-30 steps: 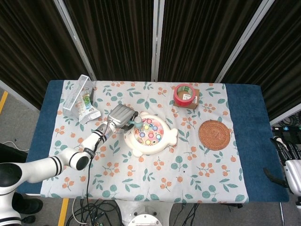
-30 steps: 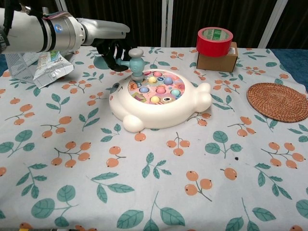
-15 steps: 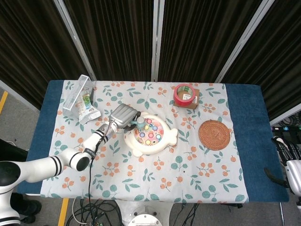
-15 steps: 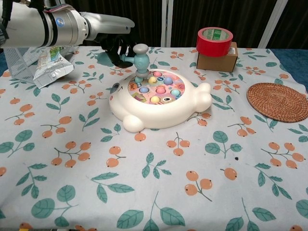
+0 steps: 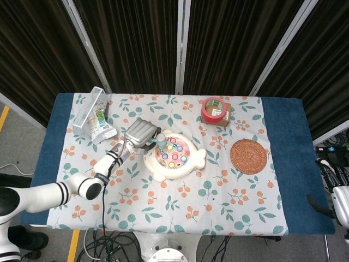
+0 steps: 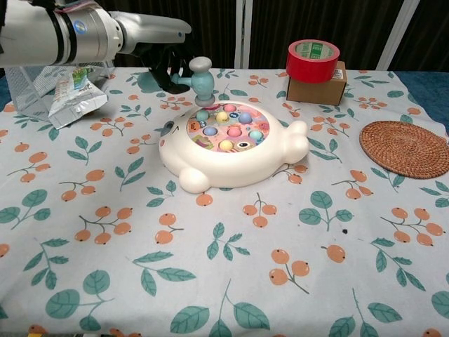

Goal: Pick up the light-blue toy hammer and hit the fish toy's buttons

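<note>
— Hammer (image 6: 202, 76) first: where is it?
— In the left robot hand (image 5: 140, 132), which grips its handle at the far left rim of the fish toy (image 6: 231, 146). The head hangs just above the toy's coloured buttons (image 6: 230, 130), over their far-left edge; the chest view shows a small gap under it.

— What lies around, left to right?
— At the far left of the bench (image 5: 283, 164) a white mesh basket (image 5: 89, 106) stands tilted, with a printed snack packet (image 6: 71, 93) beside it. Then come the arm and the fish toy near the middle. Further right, at the back, a roll of red tape (image 6: 313, 51) sits on top of a small cardboard box (image 6: 317, 88). Right of that a round woven coaster (image 6: 405, 148) lies flat on the cloth, well apart from the toy.

— Anything in the way?
— Nothing lies between the hammer and the buttons. The packet and mesh basket are close behind the arm, not touching it as far as I can tell.

— What does one view give that the other lacks?
— The head view shows the whole patterned cloth, the blue bench edges, and the right robot hand (image 5: 341, 204) at the far right edge, off the bench; whether its fingers are spread or curled I cannot tell. The chest view misses that hand, but shows the hammer head from the side and the single buttons clearly. In it the left robot hand is dark and partly hidden behind the hammer.
</note>
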`<state>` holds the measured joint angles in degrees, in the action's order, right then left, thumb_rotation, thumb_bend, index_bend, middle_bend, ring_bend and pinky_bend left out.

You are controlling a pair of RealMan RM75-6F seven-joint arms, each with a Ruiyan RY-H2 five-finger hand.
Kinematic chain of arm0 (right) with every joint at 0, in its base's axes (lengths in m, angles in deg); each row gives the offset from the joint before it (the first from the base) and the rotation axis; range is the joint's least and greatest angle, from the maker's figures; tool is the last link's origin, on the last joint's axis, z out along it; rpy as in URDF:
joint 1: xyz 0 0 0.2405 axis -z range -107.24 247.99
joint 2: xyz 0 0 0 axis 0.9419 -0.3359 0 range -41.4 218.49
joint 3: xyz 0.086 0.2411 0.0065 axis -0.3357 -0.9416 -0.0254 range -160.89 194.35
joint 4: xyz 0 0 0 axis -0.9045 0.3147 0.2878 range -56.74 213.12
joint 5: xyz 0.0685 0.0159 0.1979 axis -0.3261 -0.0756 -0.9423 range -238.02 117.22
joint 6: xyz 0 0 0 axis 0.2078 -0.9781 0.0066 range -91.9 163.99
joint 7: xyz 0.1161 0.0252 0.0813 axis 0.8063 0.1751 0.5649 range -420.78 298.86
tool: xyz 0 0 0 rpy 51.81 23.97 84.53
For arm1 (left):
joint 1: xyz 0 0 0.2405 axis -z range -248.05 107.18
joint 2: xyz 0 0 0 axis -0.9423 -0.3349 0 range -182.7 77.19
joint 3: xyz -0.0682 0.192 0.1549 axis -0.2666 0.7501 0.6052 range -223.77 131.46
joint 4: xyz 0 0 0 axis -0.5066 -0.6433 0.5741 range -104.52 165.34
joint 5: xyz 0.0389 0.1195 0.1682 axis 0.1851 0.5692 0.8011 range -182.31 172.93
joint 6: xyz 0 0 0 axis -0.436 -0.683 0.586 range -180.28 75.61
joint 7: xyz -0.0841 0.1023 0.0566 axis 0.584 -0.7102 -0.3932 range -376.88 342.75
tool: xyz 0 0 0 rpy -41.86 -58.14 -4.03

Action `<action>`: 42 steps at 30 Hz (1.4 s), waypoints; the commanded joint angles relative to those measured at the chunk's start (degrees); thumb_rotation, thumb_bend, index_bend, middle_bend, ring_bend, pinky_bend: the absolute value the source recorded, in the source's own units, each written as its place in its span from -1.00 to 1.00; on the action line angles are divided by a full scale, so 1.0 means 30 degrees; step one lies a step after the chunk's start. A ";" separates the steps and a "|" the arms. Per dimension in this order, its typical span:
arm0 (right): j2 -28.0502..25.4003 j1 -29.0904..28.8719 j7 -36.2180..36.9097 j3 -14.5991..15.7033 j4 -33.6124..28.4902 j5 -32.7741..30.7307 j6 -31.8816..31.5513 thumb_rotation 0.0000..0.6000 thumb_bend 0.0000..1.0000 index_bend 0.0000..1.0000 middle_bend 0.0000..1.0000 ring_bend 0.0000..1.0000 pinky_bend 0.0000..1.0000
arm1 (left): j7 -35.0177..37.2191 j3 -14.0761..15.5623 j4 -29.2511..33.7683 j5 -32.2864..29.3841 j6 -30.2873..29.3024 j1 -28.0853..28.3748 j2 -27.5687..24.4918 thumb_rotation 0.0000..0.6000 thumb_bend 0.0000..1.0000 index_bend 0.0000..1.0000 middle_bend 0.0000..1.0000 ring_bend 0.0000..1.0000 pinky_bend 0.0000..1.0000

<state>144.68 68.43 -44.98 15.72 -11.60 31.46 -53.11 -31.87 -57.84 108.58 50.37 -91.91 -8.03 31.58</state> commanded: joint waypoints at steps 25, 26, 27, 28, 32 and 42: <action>0.0066 -0.0197 0.0015 0.0068 -0.0047 0.0161 0.0277 1.00 -0.61 -0.86 -0.70 -1.00 -1.00 | 0.5200 0.2642 -0.2459 0.4205 -0.3455 -0.5804 0.1336 1.00 -0.12 0.02 0.06 -0.20 -0.21; 0.0068 -0.0206 0.0003 0.0072 -0.0055 0.0159 0.0302 1.00 -0.61 -0.86 -0.70 -1.00 -1.00 | 0.5244 0.2640 -0.2587 0.4242 -0.3406 -0.5850 0.1376 1.00 -0.12 0.02 0.06 -0.21 -0.21; 0.0071 -0.0217 -0.0010 0.0074 -0.0064 0.0159 0.0324 1.00 -0.61 -0.86 -0.70 -1.00 -1.00 | 0.5305 0.2623 -0.2666 0.4263 -0.3344 -0.5889 0.1395 1.00 -0.13 0.01 0.05 -0.21 -0.22; 0.0069 -0.0229 -0.0019 0.0068 -0.0077 0.0149 0.0343 1.00 -0.61 -0.86 -0.70 -1.00 -1.00 | 0.5390 0.2600 -0.2725 0.4304 -0.3273 -0.5942 0.1400 1.00 -0.13 0.00 0.04 -0.23 -0.22; 0.0058 -0.0249 -0.0094 0.0065 -0.0129 0.0166 0.0358 1.00 -0.61 -0.86 -0.70 -1.00 -1.00 | 0.5368 0.2599 -0.2764 0.4488 -0.3036 -0.6045 0.1309 1.00 -0.20 -0.09 -0.02 -0.29 -0.26; 0.0030 -0.0228 -0.0198 0.0060 -0.0231 0.0155 0.0314 1.00 -0.61 -0.86 -0.70 -1.00 -1.00 | 0.4834 0.2512 -0.2640 0.4535 -0.2774 -0.6354 0.1330 1.00 -0.36 -0.20 -0.14 -0.36 -0.27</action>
<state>144.77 67.74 -45.57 15.90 -12.29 31.93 -52.16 -17.29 -50.26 100.59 63.92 -100.16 -27.01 35.56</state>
